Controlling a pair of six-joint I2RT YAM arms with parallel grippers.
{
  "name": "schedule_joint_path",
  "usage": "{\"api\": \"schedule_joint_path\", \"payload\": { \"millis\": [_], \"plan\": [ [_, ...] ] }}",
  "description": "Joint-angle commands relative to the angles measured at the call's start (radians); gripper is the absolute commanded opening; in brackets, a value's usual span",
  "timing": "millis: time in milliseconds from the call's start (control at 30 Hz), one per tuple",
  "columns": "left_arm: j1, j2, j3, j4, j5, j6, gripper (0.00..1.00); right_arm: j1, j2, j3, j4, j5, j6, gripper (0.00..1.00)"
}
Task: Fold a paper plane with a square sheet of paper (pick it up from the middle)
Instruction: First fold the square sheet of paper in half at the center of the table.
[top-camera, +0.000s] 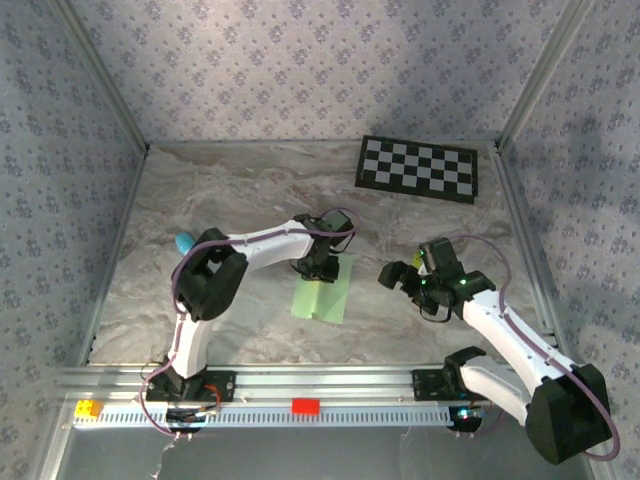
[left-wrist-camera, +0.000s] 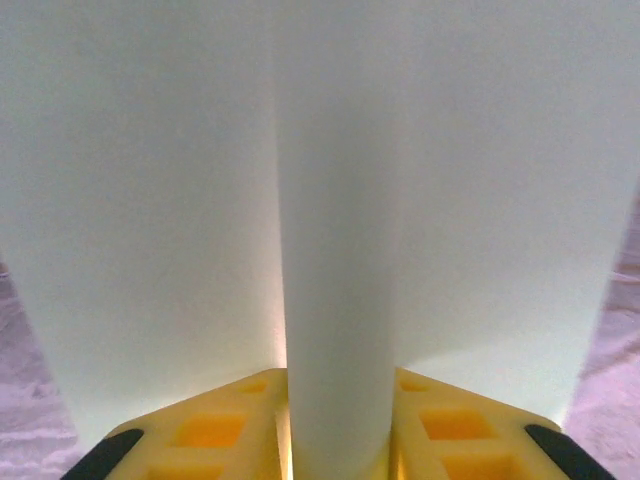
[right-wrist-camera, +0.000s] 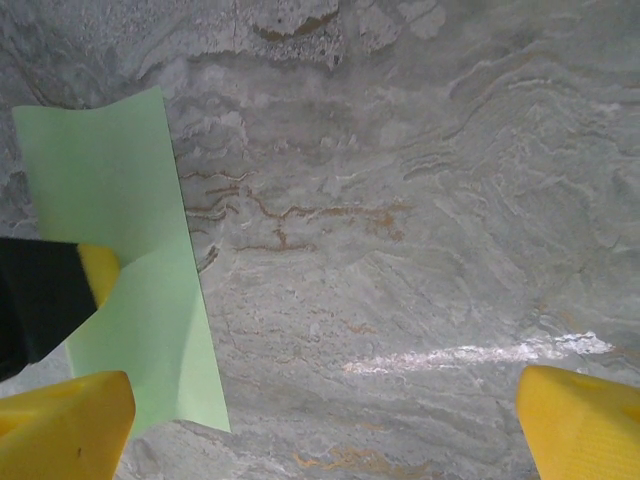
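My desk (top-camera: 240, 190), marbled grey and beige, spreads under both arms. A black-and-white checkerboard (top-camera: 419, 168) lies flat at its far right corner, and I give every place from it.

The paper (top-camera: 322, 298), pale green and unmarked, lies on the desk nearer to me than the checkerboard and to its left.

My left pincer (top-camera: 318, 268) is down on the middle of the paper. In its wrist view a rounded ridge of paper stands up between the yellow fingers (left-wrist-camera: 215, 430), which press it from both sides: the pincer is pinching the paper.

My right pincer (top-camera: 400, 277) hangs over bare desk, nearer to me than the checkerboard and roughly straight in front of it. Its jaws are spread wide with nothing between them.

A small blue stick (top-camera: 184, 242) lies far left of the checkerboard and nearer to me, partly hidden by my left arm.
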Motion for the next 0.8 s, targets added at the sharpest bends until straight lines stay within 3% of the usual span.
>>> {"api": "schedule_joint_path", "payload": {
  "millis": [0,167,300,467,767],
  "plan": [
    [-0.002,-0.115,-0.035,0.064,0.033,0.011,0.26,-0.005,-0.023,0.025,0.016,0.029,0.037,1.0],
    [0.018,-0.208,-0.118,0.184,0.121,-0.025,0.25,-0.003,-0.085,-0.007,0.068,0.03,0.056,1.0],
    [0.059,-0.28,-0.221,0.354,0.267,-0.107,0.25,-0.004,-0.148,-0.038,0.122,0.037,0.083,1.0],
    [0.115,-0.329,-0.362,0.631,0.444,-0.257,0.28,-0.01,-0.182,-0.084,0.23,-0.043,0.049,1.0],
    [0.117,-0.281,-0.417,0.758,0.495,-0.342,0.29,-0.032,-0.166,-0.103,0.28,-0.122,-0.006,1.0]
  ]
}}
